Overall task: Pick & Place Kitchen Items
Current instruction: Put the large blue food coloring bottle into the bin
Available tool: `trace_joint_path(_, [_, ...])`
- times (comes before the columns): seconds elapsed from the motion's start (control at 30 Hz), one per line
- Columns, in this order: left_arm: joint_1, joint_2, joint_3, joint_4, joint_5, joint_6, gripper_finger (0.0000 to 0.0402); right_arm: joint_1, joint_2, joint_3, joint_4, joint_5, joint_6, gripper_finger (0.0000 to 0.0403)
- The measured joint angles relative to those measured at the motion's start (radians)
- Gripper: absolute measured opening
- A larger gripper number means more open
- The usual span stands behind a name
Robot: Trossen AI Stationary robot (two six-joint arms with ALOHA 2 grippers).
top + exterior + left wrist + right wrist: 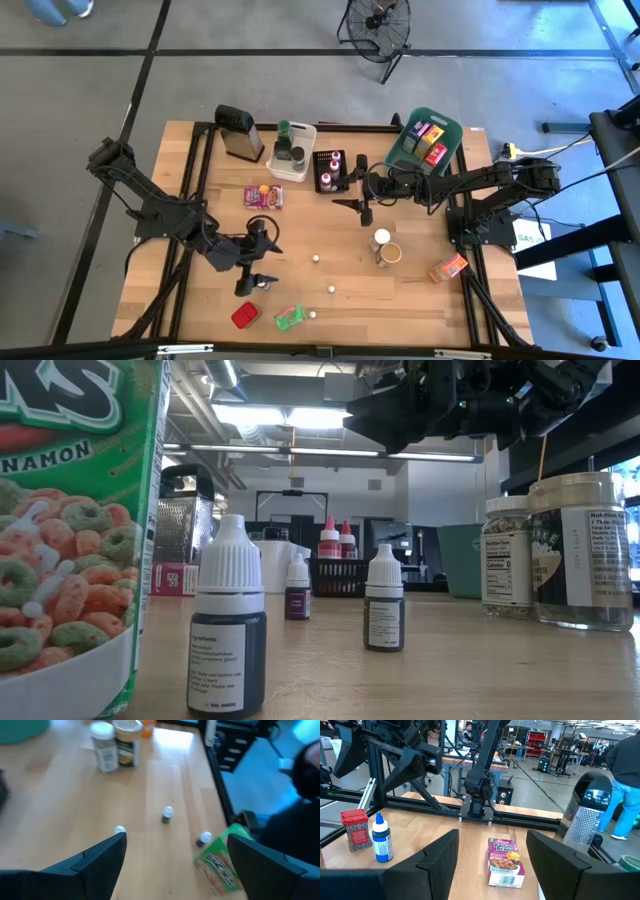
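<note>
1. Left gripper [253, 283] hangs over the counter [420, 300] at its front-left; fingers [100, 857] spread wide, nothing between them.
2. Just by it: a red-lidded tin [243, 316] and a green cereal packet [290, 317] at the front edge, w/ three tiny white-capped bottles [317, 258] scattered mid-counter.
3. Right gripper [362, 196] is up over the counter's middle-back, fingers [437, 855] also apart, empty.
4. Ahead of it lies a pink raisin-bran box [264, 197], flat on the wood, near the grey grater [240, 133].
5. Two jars [385, 247] stand touching, right of centre; an orange packet [448, 267] sits further right, near the edge.
6. Back row: white bin [303, 150] w/ dark-lidded jars, black bin [320, 176] w/ red-capped bottles, teal bin [405, 145] holding coloured packets.
7. A blue bottle [380, 839] & small red tin [354, 830] stand side by side, seen from the right wrist.
</note>
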Motion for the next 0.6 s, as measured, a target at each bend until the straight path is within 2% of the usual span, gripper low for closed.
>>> trace_joint_path(0.07, [0.000,0.000,0.000,0.000,0.035,0.015,0.0340,0.000,0.000,0.000,0.000,0.000,0.000,0.0236])
trace_joint_path(0.23, [-0.018,0.000,0.000,-0.042,0.039,0.049,0.0337,0.000,0.000,0.000,0.000,0.000,0.000,0.0236])
trace_joint_path(0.5, [-0.049,0.002,0.000,-0.153,0.042,-0.051,0.0319,0.000,0.000,0.000,0.000,0.000,0.000,0.0236])
trace_joint_path(0.6, [-0.054,0.020,0.000,-0.140,0.051,-0.058,0.0311,0.000,0.000,0.000,0.000,0.000,0.004,0.0236])
